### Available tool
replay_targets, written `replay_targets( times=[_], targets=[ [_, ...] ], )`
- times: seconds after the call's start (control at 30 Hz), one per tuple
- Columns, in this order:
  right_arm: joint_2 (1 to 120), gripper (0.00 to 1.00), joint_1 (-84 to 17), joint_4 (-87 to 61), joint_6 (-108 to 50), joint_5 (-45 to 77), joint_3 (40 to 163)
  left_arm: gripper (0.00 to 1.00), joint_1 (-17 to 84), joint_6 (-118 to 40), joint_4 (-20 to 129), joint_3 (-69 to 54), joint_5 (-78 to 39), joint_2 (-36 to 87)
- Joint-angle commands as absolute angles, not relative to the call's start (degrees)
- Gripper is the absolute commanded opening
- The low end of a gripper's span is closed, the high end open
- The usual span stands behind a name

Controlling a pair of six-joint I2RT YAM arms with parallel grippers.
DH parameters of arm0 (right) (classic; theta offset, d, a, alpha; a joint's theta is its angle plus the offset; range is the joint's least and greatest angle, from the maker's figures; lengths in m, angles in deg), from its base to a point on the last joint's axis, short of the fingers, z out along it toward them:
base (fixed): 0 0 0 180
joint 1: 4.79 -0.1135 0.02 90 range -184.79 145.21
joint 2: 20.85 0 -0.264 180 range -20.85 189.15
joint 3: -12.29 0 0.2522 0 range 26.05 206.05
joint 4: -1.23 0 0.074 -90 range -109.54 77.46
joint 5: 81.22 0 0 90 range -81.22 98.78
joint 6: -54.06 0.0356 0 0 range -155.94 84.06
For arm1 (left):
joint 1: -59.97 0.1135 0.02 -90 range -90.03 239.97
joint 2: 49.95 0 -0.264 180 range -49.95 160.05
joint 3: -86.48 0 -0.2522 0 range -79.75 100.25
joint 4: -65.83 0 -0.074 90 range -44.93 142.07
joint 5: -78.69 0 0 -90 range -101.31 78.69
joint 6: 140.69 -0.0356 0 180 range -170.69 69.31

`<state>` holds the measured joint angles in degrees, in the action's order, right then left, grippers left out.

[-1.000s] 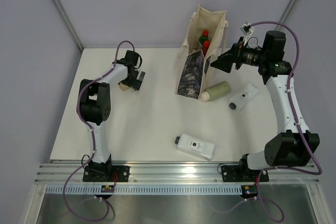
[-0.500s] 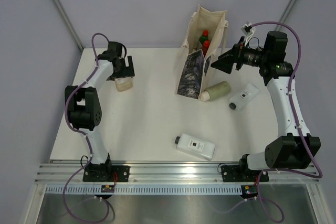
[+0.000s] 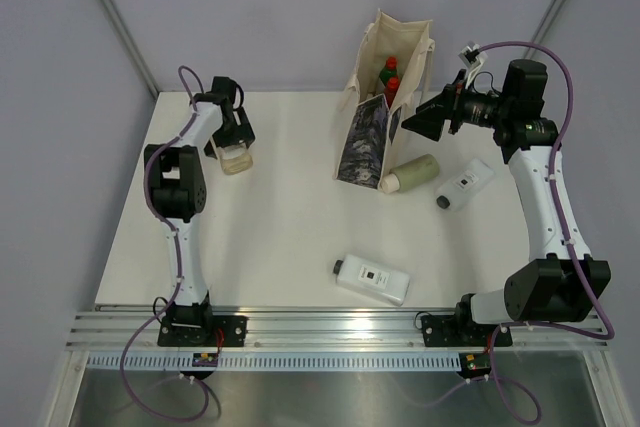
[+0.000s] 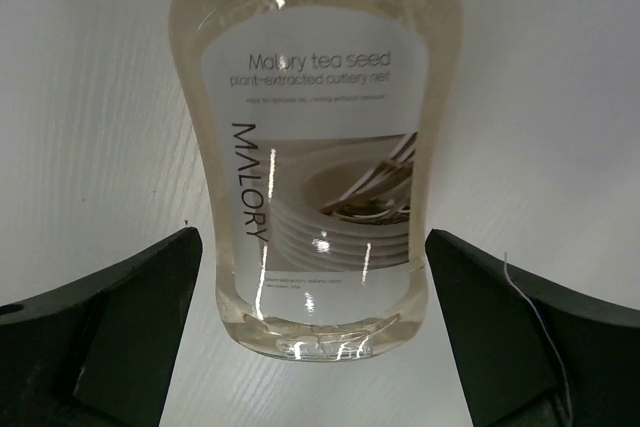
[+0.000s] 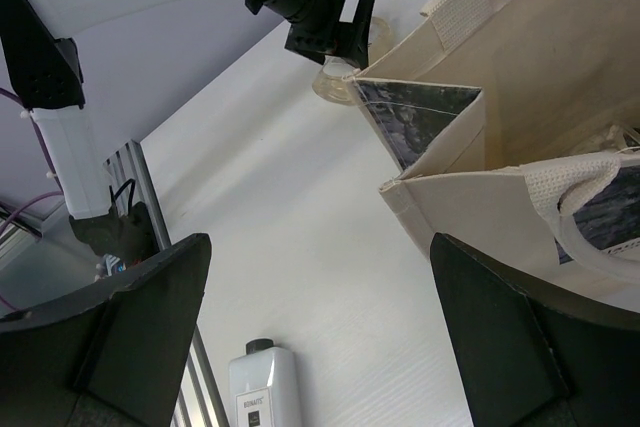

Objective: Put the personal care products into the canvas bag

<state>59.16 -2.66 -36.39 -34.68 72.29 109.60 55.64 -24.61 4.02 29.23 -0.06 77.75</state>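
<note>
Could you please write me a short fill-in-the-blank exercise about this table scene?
The left gripper has its jaws ___ on either side of the peach bottle.
Its label reads ___ in vertical letters.
The canvas bag holds ___ red-capped bottles.
The pale green cylinder lies on its ___.
Missing words: open, MALORY, two, side.

On your surface (image 3: 280,217), the canvas bag (image 3: 372,137) stands far, right of centre, with two bottles (image 3: 389,79) inside it. A cylinder bottle (image 3: 412,173) lies just right of its base, and a flat bottle (image 3: 464,184) lies further right. A second flat bottle (image 3: 371,279) lies near the front. Far left, a lone bottle (image 3: 234,158) lies between the left end effector's (image 4: 312,247) fingers, touching neither.
</note>
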Motion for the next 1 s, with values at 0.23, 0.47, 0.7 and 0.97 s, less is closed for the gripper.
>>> replay_targets(
  times=[0.23, 0.47, 0.7, 0.97],
  targets=[
    [58.34, 1.00, -2.77, -34.77, -34.79, 72.23, 109.73, 0.99, 55.93, -21.34, 2.32, 27.47, 1.35, 80.39],
    [57.90, 1.00, -2.86, -34.77, -35.23, 78.73, 110.87, 0.95, 56.02, -23.71, 0.30, 30.72, 0.30, 83.63],
    [57.55, 1.00, -2.95, -36.88, -35.50, 83.04, 115.61, 0.36, 56.02, -28.45, 5.21, 29.06, -6.90, 80.32],
    [60.88, 0.99, -10.04, -46.17, -36.56, 79.64, 124.22, 0.00, 56.02, -35.22, 22.60, 6.61, -26.21, 63.45]
  ],
)
